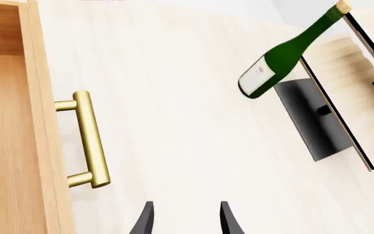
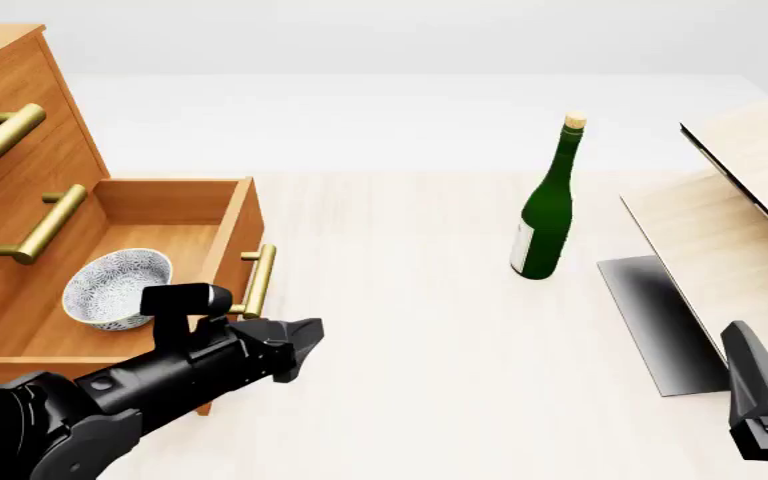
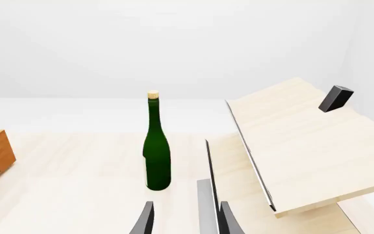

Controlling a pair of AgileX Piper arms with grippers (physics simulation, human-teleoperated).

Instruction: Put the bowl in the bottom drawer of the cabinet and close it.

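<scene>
Pale wood table (image 2: 411, 300), speckled round bowl (image 2: 116, 288) in open bottom drawer (image 2: 231, 240)

Speckled bowl (image 2: 116, 288) upright inside open bottom drawer (image 2: 231, 240).

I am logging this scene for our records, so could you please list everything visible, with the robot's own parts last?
cabinet: one, orange-brown wood, three brass-handled drawers, far left of the table.
bottom drawer: one, orange-brown, pulled open.
bowl: one, speckled white-grey, upright inside the bottom drawer.
wine bottle: one, green with cork, standing right of centre.
slanted structure: one, pale wood with dark edging, right side.
table: one, pale wood.
left end effector: black, open and empty, near the bottom drawer's handle.
right end effector: black, open and empty, low right.
</scene>
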